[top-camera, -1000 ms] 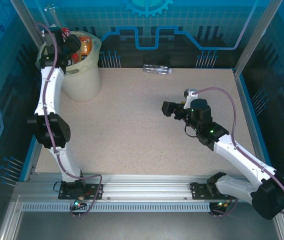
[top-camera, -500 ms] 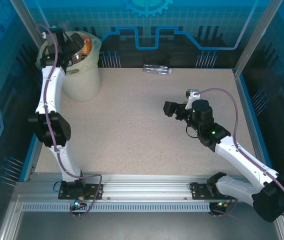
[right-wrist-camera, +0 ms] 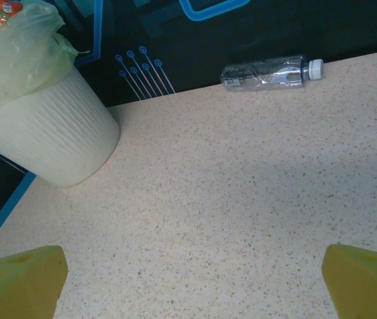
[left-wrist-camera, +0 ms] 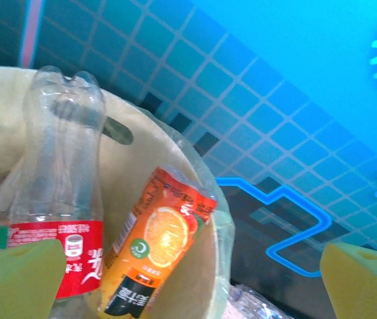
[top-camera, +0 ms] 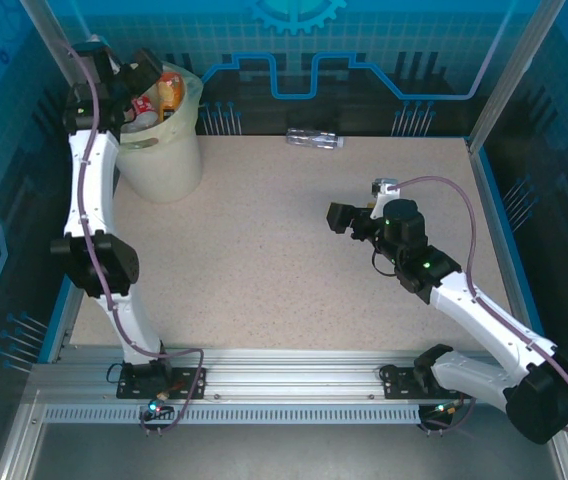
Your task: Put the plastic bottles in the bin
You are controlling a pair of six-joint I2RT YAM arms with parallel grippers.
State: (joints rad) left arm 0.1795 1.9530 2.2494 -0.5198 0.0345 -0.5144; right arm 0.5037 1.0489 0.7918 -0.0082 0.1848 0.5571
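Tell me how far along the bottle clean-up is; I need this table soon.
Done: the bin already holds a red-labelled bottle, an orange-labelled bottle and others. In hand: nothing; the left gripper stands open over the bin, and the right gripper is open above the table. Left: one clear bottle lying at the table's far edge.

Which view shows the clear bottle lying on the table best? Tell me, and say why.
Right wrist: the clear bottle lies on its side at the table's far edge, white cap and whole body plain. Top external shows it small and blurred.
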